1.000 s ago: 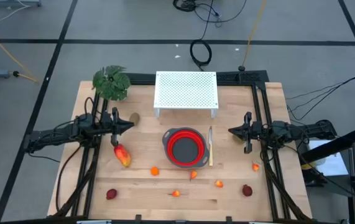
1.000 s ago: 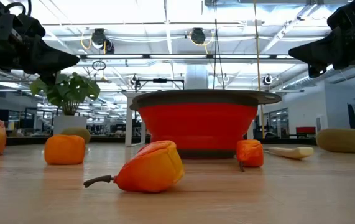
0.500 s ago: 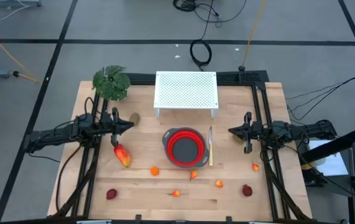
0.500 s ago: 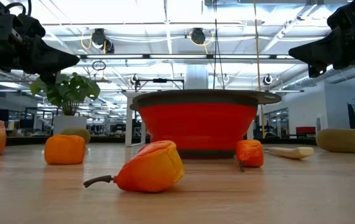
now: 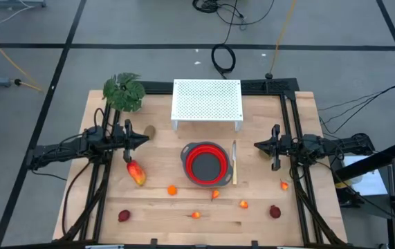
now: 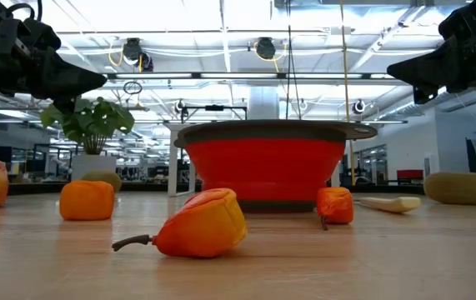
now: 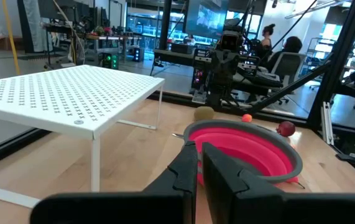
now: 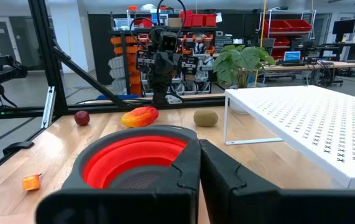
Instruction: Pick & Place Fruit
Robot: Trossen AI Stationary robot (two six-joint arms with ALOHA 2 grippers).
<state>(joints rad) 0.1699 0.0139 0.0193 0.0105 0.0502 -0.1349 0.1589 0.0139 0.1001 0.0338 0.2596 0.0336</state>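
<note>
Both arms hover either side of the red bowl [image 5: 205,164]; left gripper [image 5: 144,139] and right gripper [image 5: 258,145] fingers pressed together, empty. Fruit [image 5: 135,172] scattered around the bowl's front. Likely light, smooth, rollable; pinch across the middle.

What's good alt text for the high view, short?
Overhead: a red collapsible bowl sits mid-table, with small toy fruits scattered on the wooden table nearer the front edge. The shut left gripper and shut right gripper flank it, holding nothing; a white perforated shelf stands behind.
</note>
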